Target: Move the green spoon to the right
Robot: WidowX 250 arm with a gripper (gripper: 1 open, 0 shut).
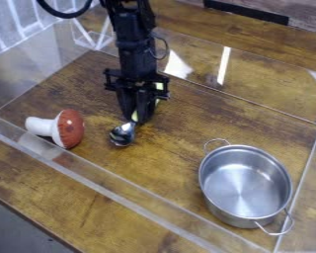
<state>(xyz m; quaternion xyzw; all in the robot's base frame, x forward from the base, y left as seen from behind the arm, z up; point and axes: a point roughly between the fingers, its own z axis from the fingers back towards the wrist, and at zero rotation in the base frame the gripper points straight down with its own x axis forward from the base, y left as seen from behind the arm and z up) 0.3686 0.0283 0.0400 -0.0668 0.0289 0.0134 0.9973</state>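
Note:
The green spoon [125,130] lies tilted on the wooden table, its silver bowl low on the boards and its yellow-green handle rising up into my gripper [138,112]. The gripper points straight down from the black arm and is shut on the lower part of the handle, which the fingers partly hide. The spoon's bowl rests at or just above the table surface.
A red-capped white mushroom toy [58,127] lies to the left of the spoon. A round steel pot [245,182] stands at the front right. Clear acrylic walls [147,212] ring the wooden table [188,119].

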